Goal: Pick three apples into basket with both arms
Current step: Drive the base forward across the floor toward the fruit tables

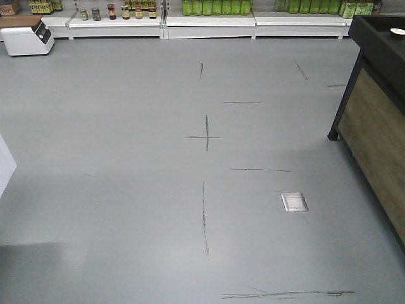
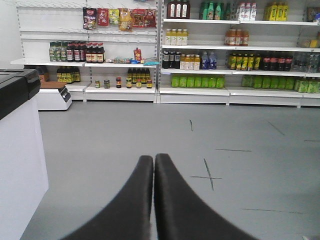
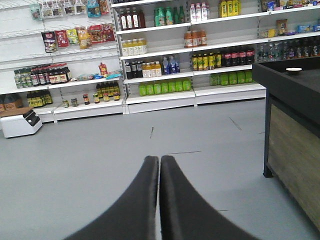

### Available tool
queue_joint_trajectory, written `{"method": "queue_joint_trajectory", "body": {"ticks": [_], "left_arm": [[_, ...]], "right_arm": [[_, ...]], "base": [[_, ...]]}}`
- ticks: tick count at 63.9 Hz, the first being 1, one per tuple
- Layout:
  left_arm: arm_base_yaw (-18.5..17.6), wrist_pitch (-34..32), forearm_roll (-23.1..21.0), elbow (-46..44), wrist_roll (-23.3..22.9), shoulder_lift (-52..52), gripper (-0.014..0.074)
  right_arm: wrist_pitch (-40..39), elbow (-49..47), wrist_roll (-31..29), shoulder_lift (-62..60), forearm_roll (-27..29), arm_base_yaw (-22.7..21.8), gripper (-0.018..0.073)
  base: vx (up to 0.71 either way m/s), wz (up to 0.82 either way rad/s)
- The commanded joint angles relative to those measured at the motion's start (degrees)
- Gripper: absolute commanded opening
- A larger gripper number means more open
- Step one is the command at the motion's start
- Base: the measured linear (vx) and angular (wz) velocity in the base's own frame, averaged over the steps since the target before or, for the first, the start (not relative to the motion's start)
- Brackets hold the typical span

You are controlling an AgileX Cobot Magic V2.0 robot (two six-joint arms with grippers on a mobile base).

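Wrist views alone show left fingers, right fingers, each pair touching

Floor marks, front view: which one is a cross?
The cross mark in mid-frame: a vertical stroke cut by a shorter horizontal one. The other lines are single strokes.

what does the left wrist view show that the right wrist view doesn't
Only the left wrist view: a white cabinet with a black top at the left edge, and the left gripper, fingers pressed together. Only the right wrist view: a dark counter with a wooden side at the right, a small dish on it, and the right gripper, also closed. Both: stocked shelves, grey marked floor, a white machine by the shelves.
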Motion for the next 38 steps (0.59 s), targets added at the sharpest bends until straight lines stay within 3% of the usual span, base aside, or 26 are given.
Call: {"method": "queue_joint_trajectory", "body": {"ticks": [1,38], "left_arm": [[-0.1,-4.0,-0.5,1.3,-0.2,-0.7,-0.0006],[-0.1,-4.0,-0.5,1.3,-0.2,-0.7,-0.0006]], "right_arm": [[-3.9,0.7,-0.6,-0.6,-0.5,-0.4,-0.0004],[-3.9,0.7,-0.6,-0.6,-0.5,-0.4,-0.0004]], "base": [[0.16,-0.06],[0.15,0.06]]}}
